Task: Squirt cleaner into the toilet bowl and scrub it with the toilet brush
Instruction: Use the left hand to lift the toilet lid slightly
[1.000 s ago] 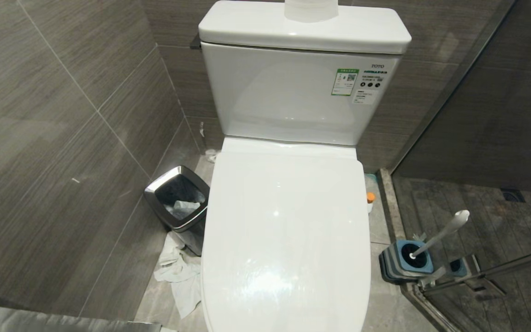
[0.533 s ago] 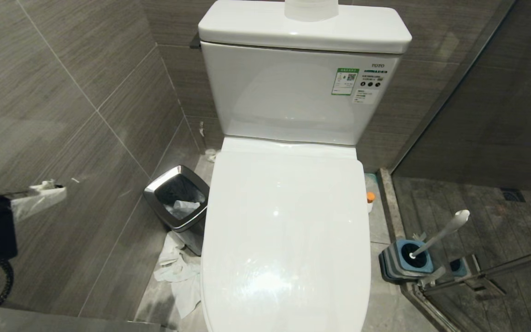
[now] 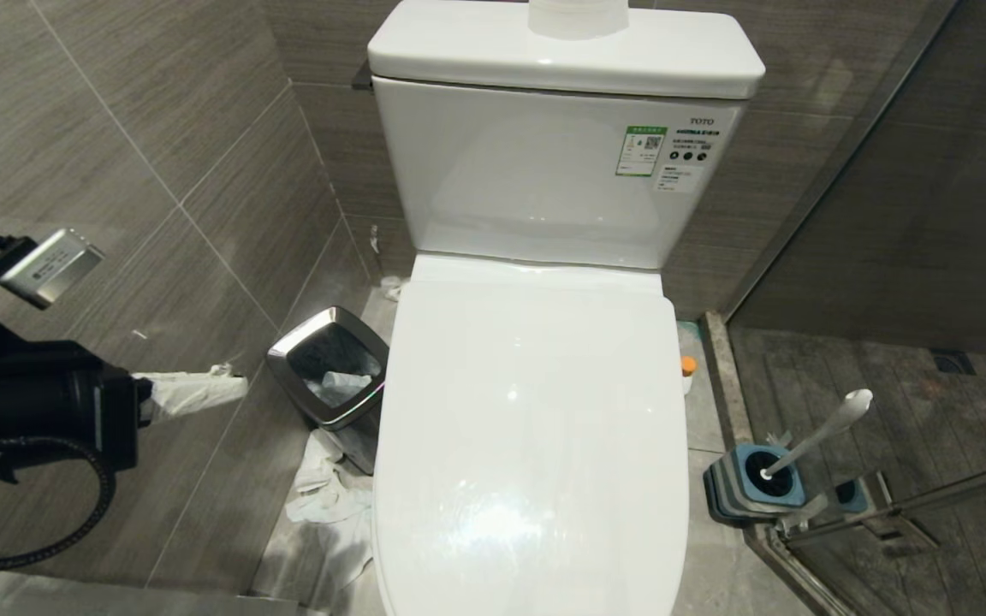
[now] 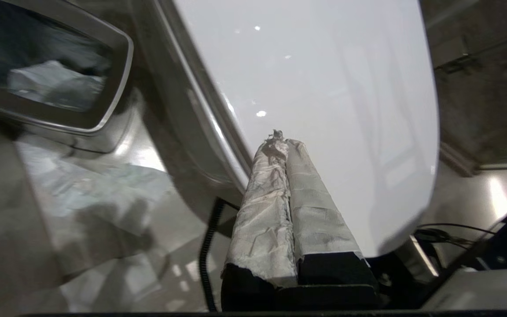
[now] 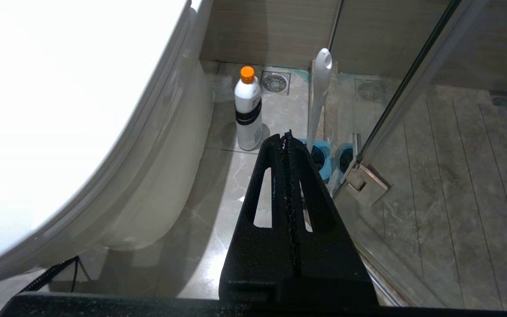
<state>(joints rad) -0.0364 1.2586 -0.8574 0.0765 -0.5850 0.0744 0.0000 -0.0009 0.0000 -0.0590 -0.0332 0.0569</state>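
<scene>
The toilet's white lid [image 3: 531, 428] is down, so the toilet bowl's inside is hidden. My left gripper [image 3: 234, 385], its fingers wrapped in white tape, hangs shut and empty to the left of the toilet, near the bin; in the left wrist view the left gripper [image 4: 280, 137] points over the lid's edge [image 4: 324, 88]. The right gripper [image 5: 286, 136] is shut and empty, low beside the toilet's right flank. The cleaner bottle [image 5: 248, 110] stands on the floor there; only its orange cap [image 3: 688, 365] shows from the head. The toilet brush [image 3: 818, 432] leans in its blue holder [image 3: 754, 483].
A chrome-rimmed bin [image 3: 330, 364] with paper inside stands left of the toilet, crumpled paper [image 3: 330, 505] on the floor before it. The cistern [image 3: 561, 154] bears a white cylinder [image 3: 579, 17]. A glass shower door [image 3: 912, 505] closes off the right, tiled wall the left.
My left arm has come down and further into the head view from the left and swung right, its taped fingers now reaching toward the bin. Nothing else has moved.
</scene>
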